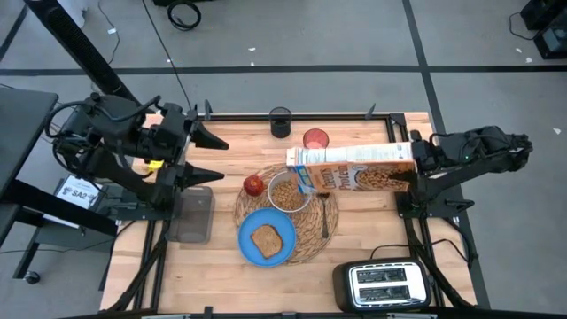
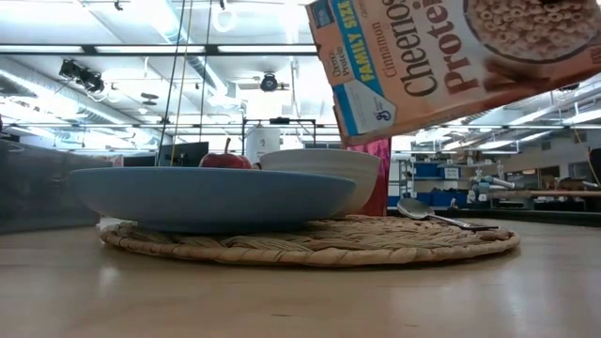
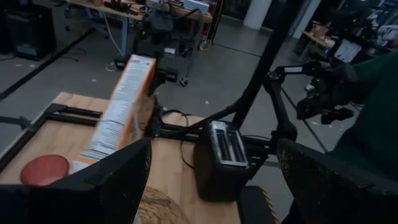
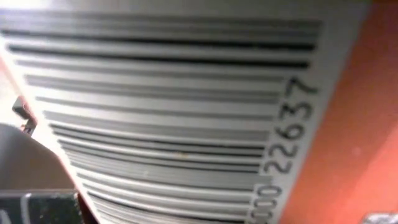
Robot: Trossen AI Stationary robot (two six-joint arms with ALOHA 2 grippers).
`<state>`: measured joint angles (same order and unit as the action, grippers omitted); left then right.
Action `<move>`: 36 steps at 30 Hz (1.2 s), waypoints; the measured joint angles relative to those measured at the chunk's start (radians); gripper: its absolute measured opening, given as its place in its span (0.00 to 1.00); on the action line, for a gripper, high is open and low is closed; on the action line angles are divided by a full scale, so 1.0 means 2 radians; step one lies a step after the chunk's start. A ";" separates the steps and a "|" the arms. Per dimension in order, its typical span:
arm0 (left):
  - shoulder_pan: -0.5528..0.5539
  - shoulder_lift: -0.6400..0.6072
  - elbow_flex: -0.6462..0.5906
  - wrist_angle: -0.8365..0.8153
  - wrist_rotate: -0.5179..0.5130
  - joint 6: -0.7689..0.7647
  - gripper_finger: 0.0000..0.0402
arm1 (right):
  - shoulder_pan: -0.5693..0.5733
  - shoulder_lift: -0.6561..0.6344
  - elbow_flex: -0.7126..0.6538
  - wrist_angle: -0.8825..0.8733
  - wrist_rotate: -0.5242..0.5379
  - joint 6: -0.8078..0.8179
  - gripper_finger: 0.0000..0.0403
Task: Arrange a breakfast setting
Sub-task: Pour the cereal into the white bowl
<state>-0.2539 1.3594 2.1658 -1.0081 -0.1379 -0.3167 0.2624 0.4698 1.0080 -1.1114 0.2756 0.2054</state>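
A Cheerios cereal box (image 1: pixel 354 168) hangs over the white bowl (image 1: pixel 289 192), which holds cereal, on the round straw placemat (image 1: pixel 310 232). My right gripper (image 1: pixel 413 167) is shut on the box's bottom end. The blue plate (image 1: pixel 266 239) with the toast slice (image 1: pixel 267 239) rests on the mat's near left part. The red apple (image 1: pixel 254 184) sits at the mat's left edge, and the spoon (image 1: pixel 325 221) lies on its right part. The red cup (image 1: pixel 315 139) stands behind. My left gripper (image 1: pixel 205 158) is open and empty at the left, above the table. My right gripper holds the cereal box by its bottom end (image 1: pixel 403 170), coming level from the table's right side along the box's length. The right wrist view shows only the barcode panel (image 4: pixel 186 112) close up. The box is lifted clear and lies almost level, its open end (image 2: pixel 343 103) tipped down toward the bowl.
A black toaster (image 1: pixel 385 283) stands at the near right corner. A small black cup (image 1: pixel 281 121) stands at the far edge. A clear container (image 1: pixel 193 213) lies left of the mat. A person in a dark green sleeve (image 3: pixel 373 124) stands at the table's near side.
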 joint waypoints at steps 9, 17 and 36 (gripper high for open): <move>-0.013 0.002 0.000 0.001 0.000 -0.016 0.87 | 0.000 0.005 -0.019 0.021 -0.013 -0.004 0.60; -0.013 0.001 0.000 0.001 0.000 -0.021 0.87 | 0.000 0.012 -0.021 0.044 -0.006 -0.009 0.60; -0.012 0.074 0.000 0.085 -0.077 -0.047 0.87 | 0.000 -0.014 -0.030 0.039 -0.013 0.008 0.60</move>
<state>-0.2778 1.5067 2.1658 -0.8378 -0.2923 -0.4109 0.2615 0.4413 0.9480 -1.0325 0.2501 0.2216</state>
